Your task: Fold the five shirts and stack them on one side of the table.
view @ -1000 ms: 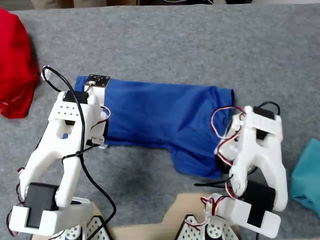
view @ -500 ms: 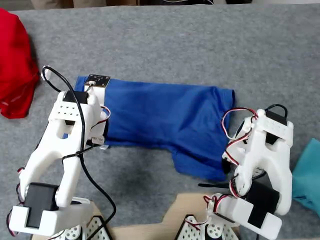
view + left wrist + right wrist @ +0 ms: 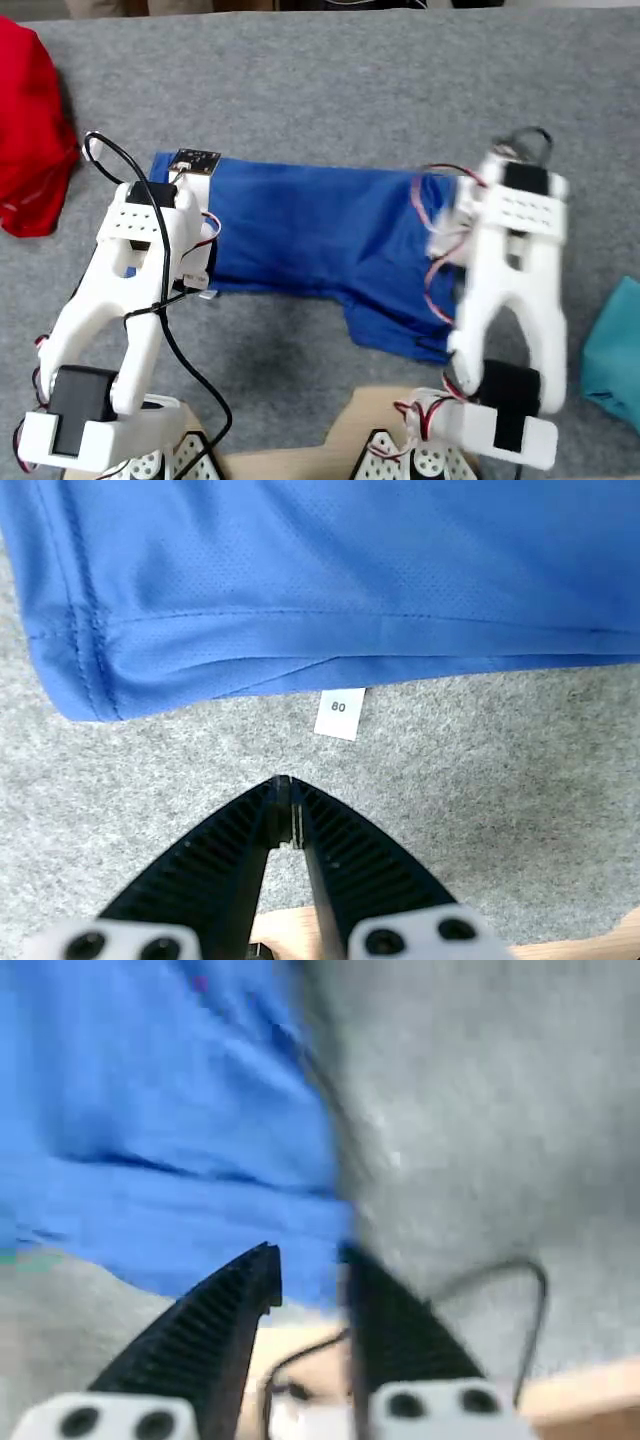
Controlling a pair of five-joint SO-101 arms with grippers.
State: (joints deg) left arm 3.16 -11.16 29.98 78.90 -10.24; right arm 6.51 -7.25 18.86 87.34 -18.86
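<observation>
Starting at the bottom edge of the high view: both arm bases sit by a wooden board.

Left arm: no movement over the last second, parked over the lower left edge of the blue shirt. Left gripper: jaws closed tip to tip with nothing in them, over bare table just short of the hem. A small white size tag pokes out from under that hem.

Right arm is the mover. A second ago it sat low at right beside the sleeve. Now it has swung up-frame, with its wrist over the shirt's upper right corner. Right gripper: jaws a narrow gap apart, empty as far as I can tell, over the line where blue cloth meets grey table.

Shirt: flat at centre frame, long side running left-right, one sleeve hanging toward lower right. It hasn't shifted.

Further out: teal shirt at the right edge and red shirt at upper left, both bunched and unfolded.

My read: the right arm is repositioning for a grab at the far corner and the left is waiting. No cloth is gripped yet and there's no stack visible, so the task is still early.
</observation>
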